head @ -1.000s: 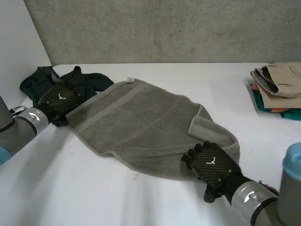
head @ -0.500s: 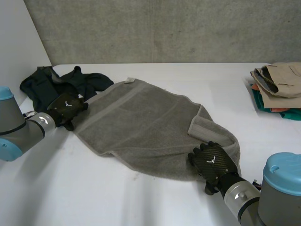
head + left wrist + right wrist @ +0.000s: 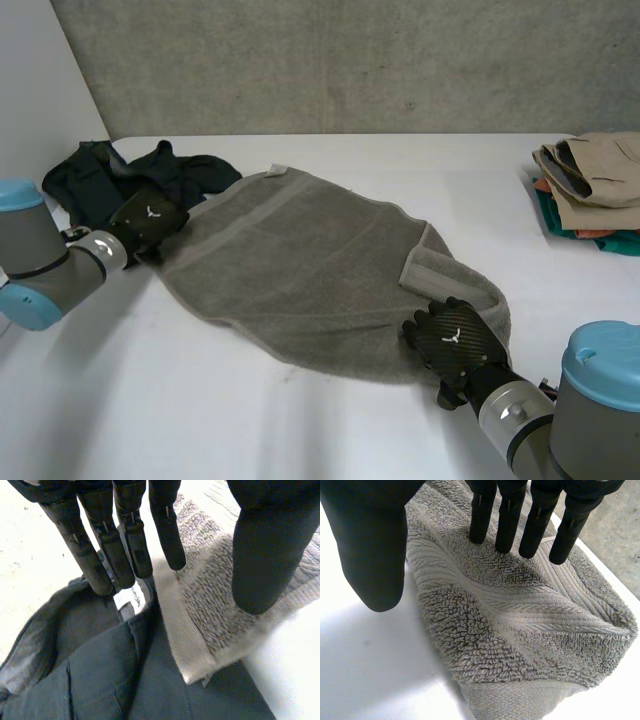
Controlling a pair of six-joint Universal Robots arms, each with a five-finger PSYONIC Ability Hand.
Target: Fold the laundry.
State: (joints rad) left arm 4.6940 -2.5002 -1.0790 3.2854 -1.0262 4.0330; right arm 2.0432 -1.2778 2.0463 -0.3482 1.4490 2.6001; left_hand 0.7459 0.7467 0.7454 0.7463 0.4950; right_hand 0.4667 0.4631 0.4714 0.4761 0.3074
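A dark garment [image 3: 95, 175] lies at the far left of the table [image 3: 330, 430]. Just right of it, the left robot hand [image 3: 150, 218] is at the left corner of the grey towel [image 3: 300, 265], where that corner overlaps the garment. Its fingers [image 3: 127, 545] are straight and spread from the thumb. The towel lies spread across the middle of the table, its right end bunched. The right robot hand [image 3: 455, 345] is at the towel's near right corner, fingers [image 3: 510, 520] straight, thumb held apart. A stack of folded clothes [image 3: 590, 190] sits at the far right.

Head camera overlooks the towel [image 3: 300, 270]; wrist cameras sit close above it.
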